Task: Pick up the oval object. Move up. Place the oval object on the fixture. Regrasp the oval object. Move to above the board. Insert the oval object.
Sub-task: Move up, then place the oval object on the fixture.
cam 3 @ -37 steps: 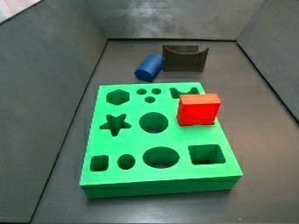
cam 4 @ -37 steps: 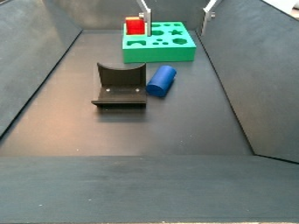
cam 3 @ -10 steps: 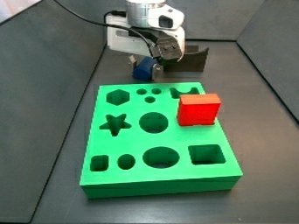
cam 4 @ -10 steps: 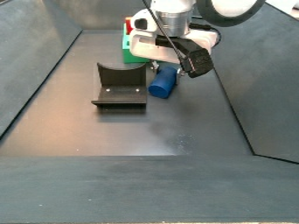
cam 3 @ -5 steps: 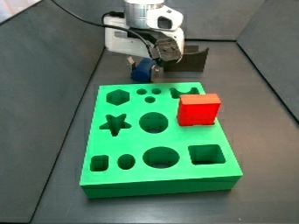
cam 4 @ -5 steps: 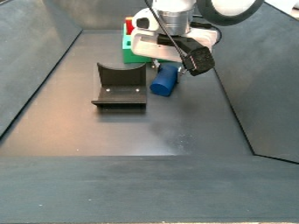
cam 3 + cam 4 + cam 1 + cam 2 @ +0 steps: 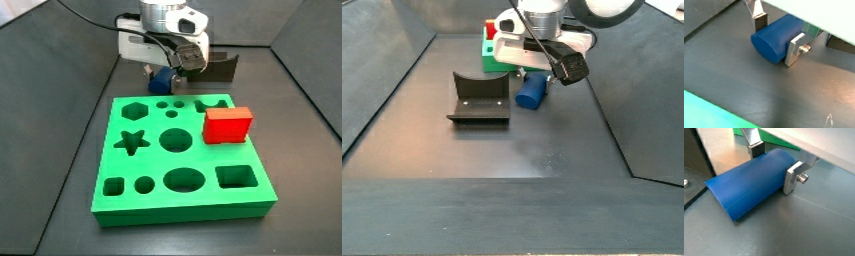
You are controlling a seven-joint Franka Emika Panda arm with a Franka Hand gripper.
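Observation:
The oval object (image 7: 163, 79) is a blue peg lying on its side on the dark floor, between the fixture (image 7: 221, 65) and the far edge of the green board (image 7: 147, 165). My gripper (image 7: 163, 72) is down over it. In both wrist views the silver fingers (image 7: 794, 49) press on the peg's two sides (image 7: 774, 40) (image 7: 747, 185), so the gripper (image 7: 776, 42) (image 7: 772, 168) is shut on it. In a side view the peg (image 7: 529, 93) lies just right of the fixture (image 7: 478, 97), under the gripper (image 7: 529, 80).
A red rectangular block (image 7: 227, 124) sits on the board's right side. Grey walls (image 7: 80, 70) enclose the floor on all sides. The board's green edge (image 7: 704, 112) shows close to the peg in a wrist view.
3.7 s ago the arm was out of view and the peg lay alone. Over the last second the gripper has stayed at the peg with hardly any motion.

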